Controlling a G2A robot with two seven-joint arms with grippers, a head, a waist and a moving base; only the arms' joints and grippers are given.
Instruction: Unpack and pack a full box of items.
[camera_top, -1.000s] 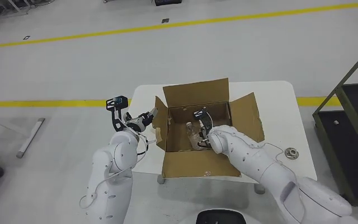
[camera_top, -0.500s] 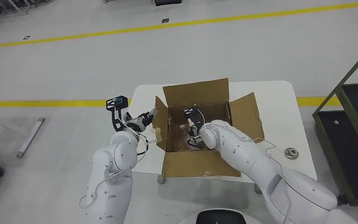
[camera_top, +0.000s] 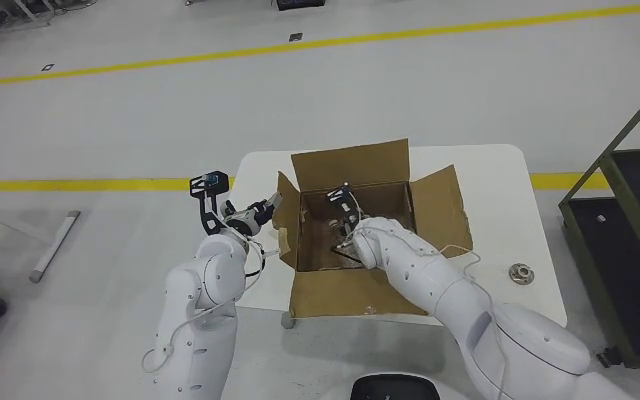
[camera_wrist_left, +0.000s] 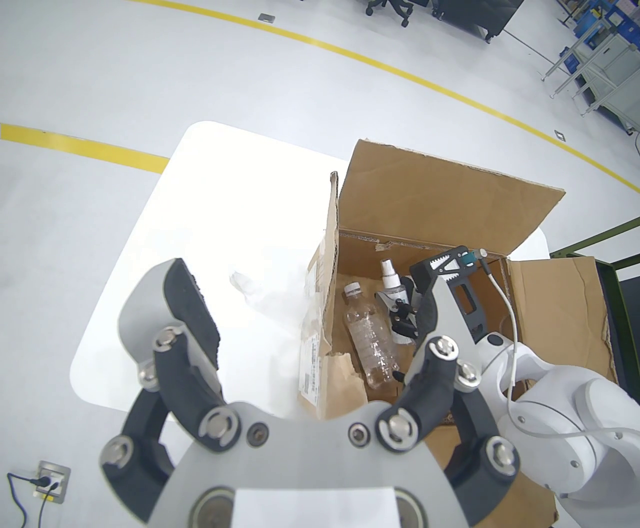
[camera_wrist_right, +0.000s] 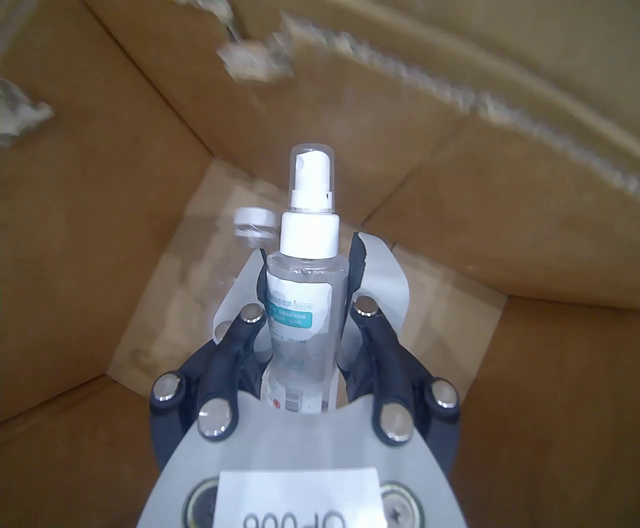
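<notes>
Meanwhile, right hand (camera_wrist_right: 308, 255) with spray bottle (camera_wrist_right: 304, 305) shifted leftward.

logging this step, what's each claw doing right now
Left claw: open, empty.
Right claw: closed on the clear plastic spray bottle with white pump top, inside the brown cardboard box.
</notes>
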